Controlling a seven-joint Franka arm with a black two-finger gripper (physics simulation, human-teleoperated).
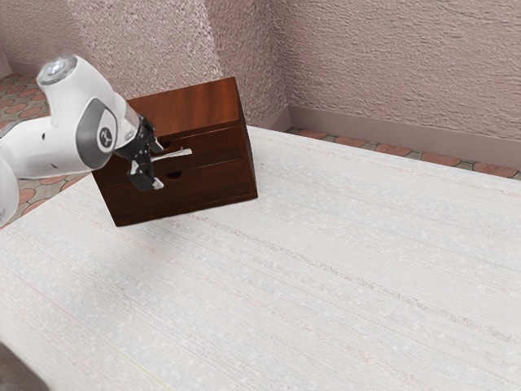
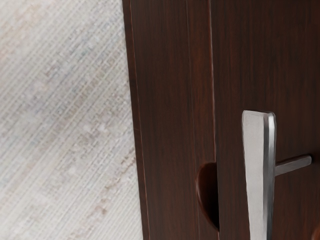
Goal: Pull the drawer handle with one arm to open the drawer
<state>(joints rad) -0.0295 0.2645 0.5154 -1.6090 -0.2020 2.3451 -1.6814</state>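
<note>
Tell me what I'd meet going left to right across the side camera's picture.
White robot arm → black gripper → silver drawer handle. The dark wooden drawer cabinet spans behind the last two, so I leave it unplaced.

The box (image 1: 191,106), dark reddish-brown wood, is sitting upright on the pale counter (image 1: 326,269) toward the exterior view's left, its front turned at an angle toward the camera. The drawer (image 1: 216,149) is taking up the upper part of that front and is lying flush with it, shut. The handle (image 1: 177,152) (image 2: 259,175), a flat silver bar, is standing off the drawer on a thin post (image 2: 294,164), with a rounded dark recess (image 2: 209,192) showing just beside it.
</note>
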